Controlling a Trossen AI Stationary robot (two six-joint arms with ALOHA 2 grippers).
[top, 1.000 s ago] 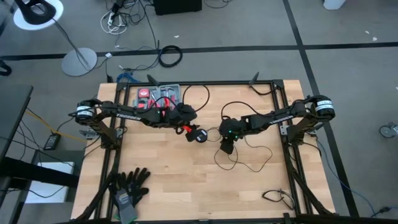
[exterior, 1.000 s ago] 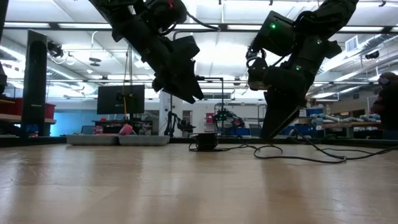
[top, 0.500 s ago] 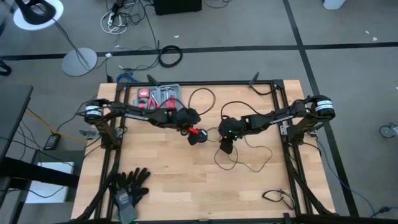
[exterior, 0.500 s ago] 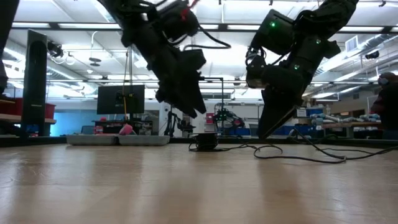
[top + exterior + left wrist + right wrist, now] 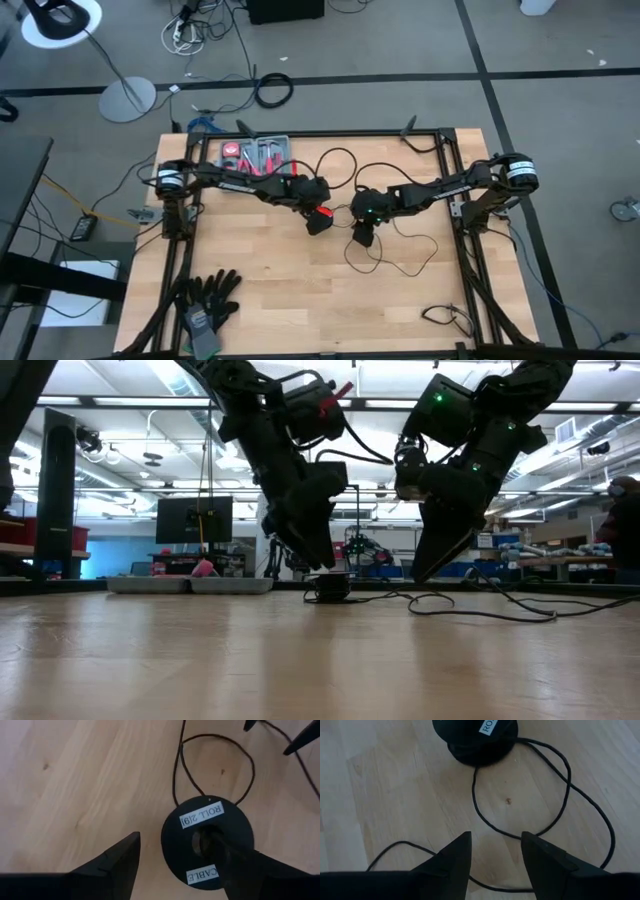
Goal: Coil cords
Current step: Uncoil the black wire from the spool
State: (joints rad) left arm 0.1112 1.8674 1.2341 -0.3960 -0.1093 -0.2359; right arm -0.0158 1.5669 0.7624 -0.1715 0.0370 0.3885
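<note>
Grey floor (image 5: 560,40) crossed by dark seams, strewn with loose cables (image 5: 200,30). White floor lamp (image 5: 62,20) near one corner. Bright ceiling strip lights (image 5: 120,402) overhead.

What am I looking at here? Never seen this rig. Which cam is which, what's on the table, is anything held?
Two dark robot arms are bolted to opposite sides of a wooden table.

One camera looks straight down from above, one sits at tabletop height, and one rides on each wrist, looking past that arm's own fingers.

On the table lie a round black spool, labelled ROLL and CABLE, and the thin black cord running off it in loose loops. Black gloves and a tray of tools sit near the edges.

The left claw is down over the spool, fingers spread, one over its centre hole; I can't tell whether it grips it. The right claw is open just above the loops, holding nothing.
</note>
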